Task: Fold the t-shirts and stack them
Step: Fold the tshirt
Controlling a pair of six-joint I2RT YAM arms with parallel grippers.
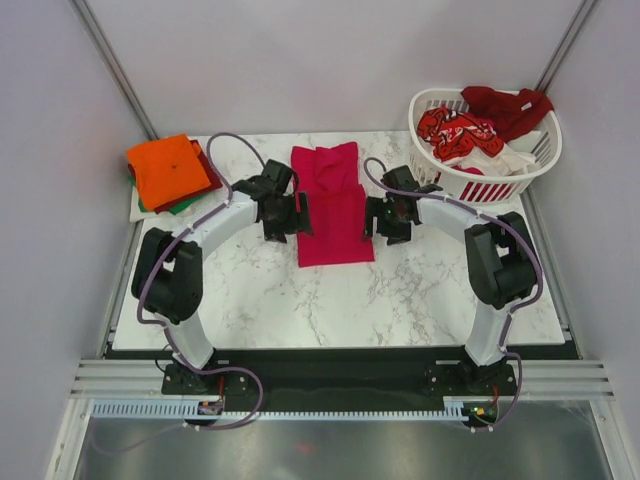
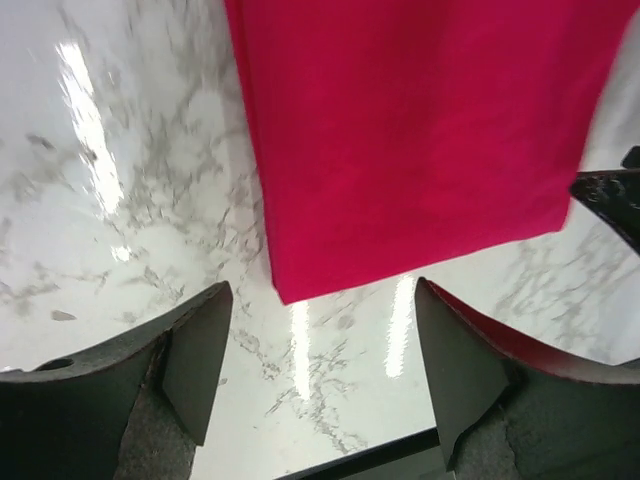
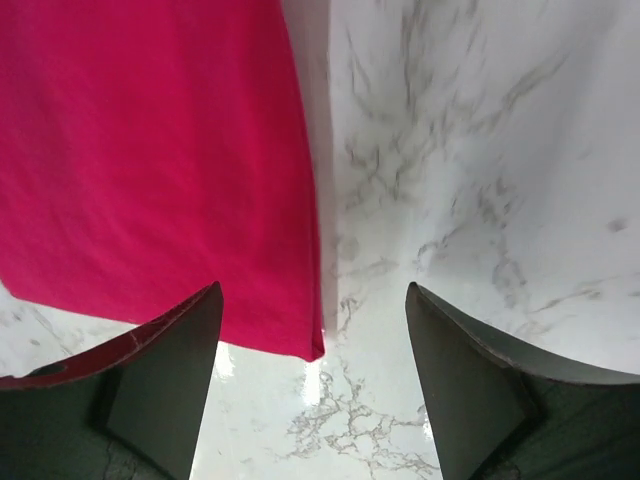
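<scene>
A magenta-red t-shirt (image 1: pixel 332 205) lies on the marble table, folded into a long strip at the middle back. My left gripper (image 1: pixel 291 216) is open and empty at its left edge; in the left wrist view (image 2: pixel 320 375) the shirt's corner (image 2: pixel 400 140) lies just ahead of the jaws. My right gripper (image 1: pixel 378 217) is open and empty at its right edge; in the right wrist view (image 3: pixel 312 385) the shirt's corner (image 3: pixel 160 170) lies ahead, to the left. A folded stack with an orange t-shirt (image 1: pixel 168 168) on top sits at the back left.
A white slatted basket (image 1: pixel 520 160) at the back right holds red-patterned (image 1: pixel 458 133), dark red (image 1: pixel 507 107) and white shirts. Bare marble table (image 1: pixel 330 300) lies in front of the shirt. The table's front edge (image 2: pixel 380 450) shows in the left wrist view.
</scene>
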